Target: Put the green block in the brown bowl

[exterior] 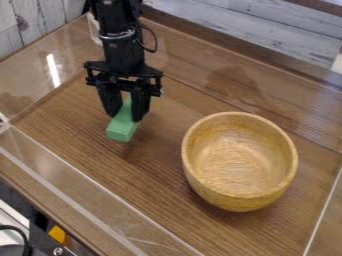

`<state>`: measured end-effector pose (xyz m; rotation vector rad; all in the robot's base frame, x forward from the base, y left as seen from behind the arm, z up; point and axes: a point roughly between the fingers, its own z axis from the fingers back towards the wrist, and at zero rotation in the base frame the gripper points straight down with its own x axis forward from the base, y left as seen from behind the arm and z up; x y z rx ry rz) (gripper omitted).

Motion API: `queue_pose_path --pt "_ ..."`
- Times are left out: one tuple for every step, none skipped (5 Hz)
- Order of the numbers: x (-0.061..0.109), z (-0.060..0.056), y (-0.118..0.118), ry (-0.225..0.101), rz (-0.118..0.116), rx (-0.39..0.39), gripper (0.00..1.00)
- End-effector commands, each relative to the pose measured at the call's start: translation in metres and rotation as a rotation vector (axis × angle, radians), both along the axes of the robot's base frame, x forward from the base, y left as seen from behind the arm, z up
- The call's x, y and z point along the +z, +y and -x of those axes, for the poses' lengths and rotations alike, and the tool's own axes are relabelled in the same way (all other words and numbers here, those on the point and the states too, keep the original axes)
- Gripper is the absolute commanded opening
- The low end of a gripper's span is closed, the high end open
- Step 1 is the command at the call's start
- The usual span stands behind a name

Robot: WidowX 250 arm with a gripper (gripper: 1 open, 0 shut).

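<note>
In the camera view, the small, flat bright green rectangular block sits between the fingers of the black metal tool, which are pinching it, over the wooden desk. Its long axis runs roughly from one o'clock to seven. From the tool, the round light-brown wooden bowl lies toward four o'clock, so the carry should head that way. The block's upper end is hidden by the fingers; whether its lower end touches the desk is hard to tell.

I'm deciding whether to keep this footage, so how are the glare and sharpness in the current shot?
In the camera view, soft glare on the table near its left edge; bowl clearly outlined; black gripper's details merge darkly.
</note>
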<state>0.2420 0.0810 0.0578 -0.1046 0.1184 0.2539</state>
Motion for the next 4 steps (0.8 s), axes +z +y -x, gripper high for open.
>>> queue_pose_path --pt "0.024 -0.006 0.002 -0.079 -0.025 0.004 0.00" --pt "0.036 -0.005 -0.009 -0.094 -0.016 -0.013 0.00" --pt "0.052 -0.002 -0.039 -0.109 0.012 -0.056 0.00" --pt "0.059 -0.001 -0.078 -0.116 0.035 -0.126 0.00"
